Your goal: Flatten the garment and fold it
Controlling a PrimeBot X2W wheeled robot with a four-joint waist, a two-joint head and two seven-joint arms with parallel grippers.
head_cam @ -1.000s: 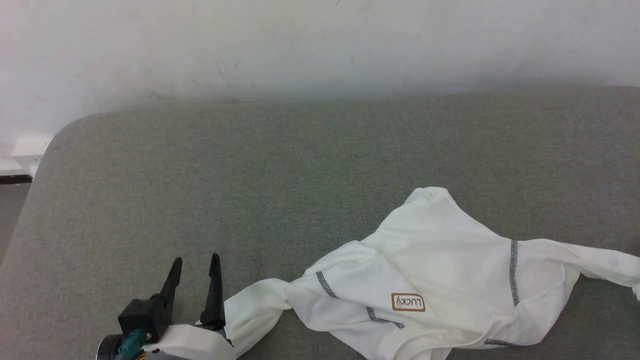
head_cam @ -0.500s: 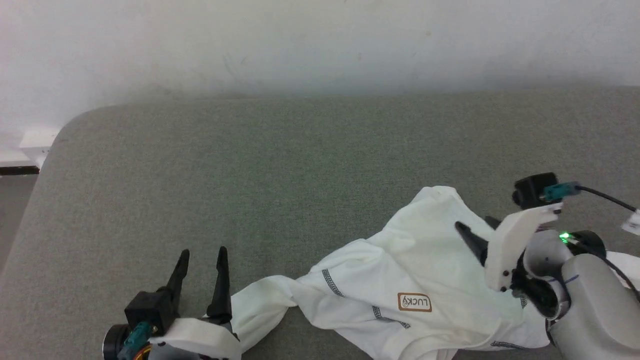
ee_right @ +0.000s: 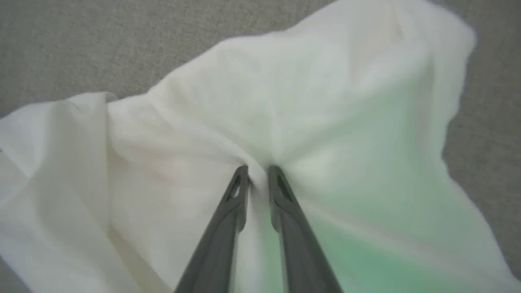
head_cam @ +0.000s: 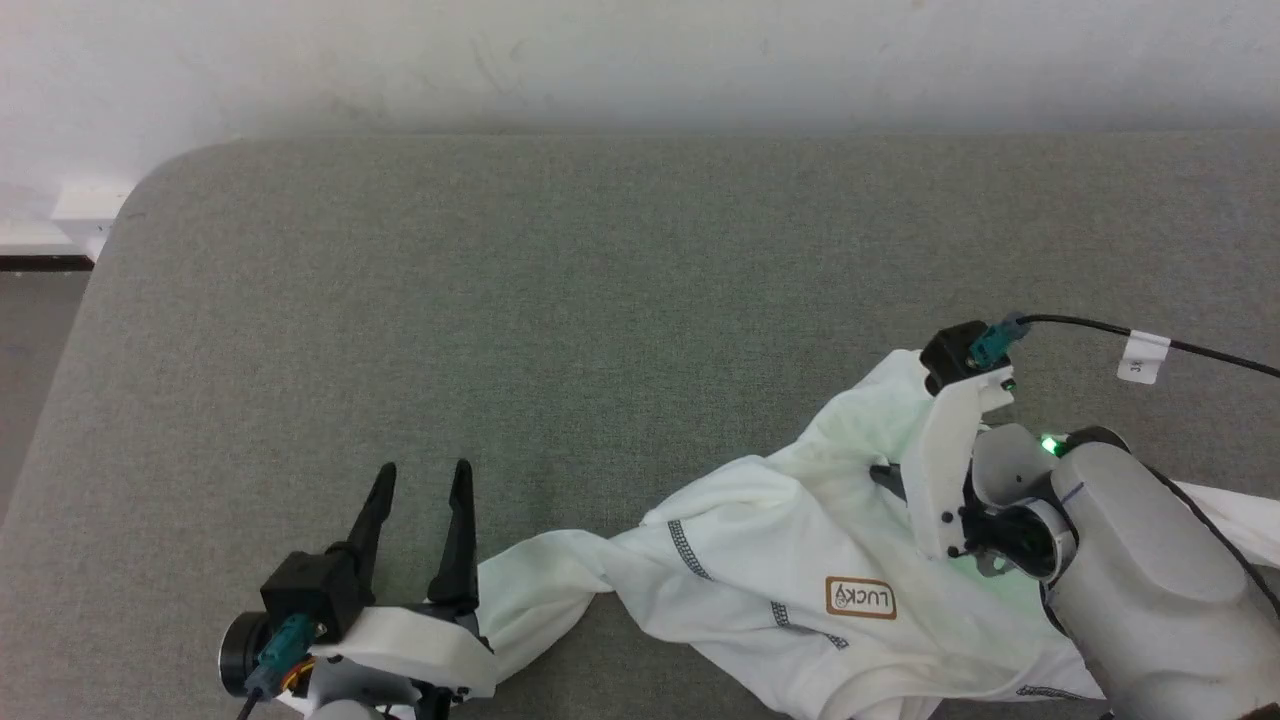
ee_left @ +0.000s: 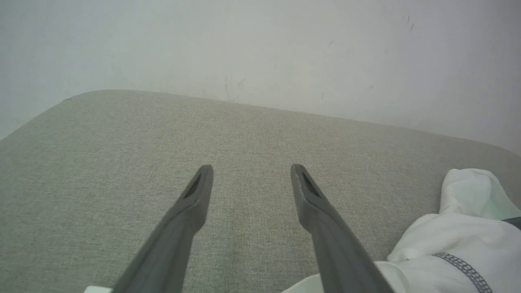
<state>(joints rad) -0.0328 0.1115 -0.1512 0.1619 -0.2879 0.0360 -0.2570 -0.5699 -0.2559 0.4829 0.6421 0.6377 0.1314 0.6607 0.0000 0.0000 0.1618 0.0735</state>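
The white garment (head_cam: 800, 540) lies crumpled on the grey cushion (head_cam: 560, 330) at the lower right, its chest logo (head_cam: 860, 597) facing up and one sleeve (head_cam: 540, 590) trailing left. My right gripper (head_cam: 885, 478) reaches down onto the shirt's upper body. In the right wrist view its fingers (ee_right: 236, 191) are pinched close together on a gathered fold of the garment (ee_right: 183, 134), so the right gripper (ee_right: 257, 169) is shut on the fabric. My left gripper (head_cam: 420, 475) stands open over bare cushion, with the sleeve running beneath its body. The left gripper (ee_left: 250, 171) holds nothing, and most of the garment (ee_left: 468, 228) lies to its right.
The cushion's rounded left corner (head_cam: 130, 200) meets a white wall (head_cam: 600, 60) behind. A strip of floor (head_cam: 35, 330) shows beyond the left edge. A black cable with a white tag (head_cam: 1142, 357) runs from my right wrist camera over the cushion.
My right arm has come in from the right, lowered onto the shirt's body and pinched a fold. The head camera has shifted a little. The left gripper stays open.
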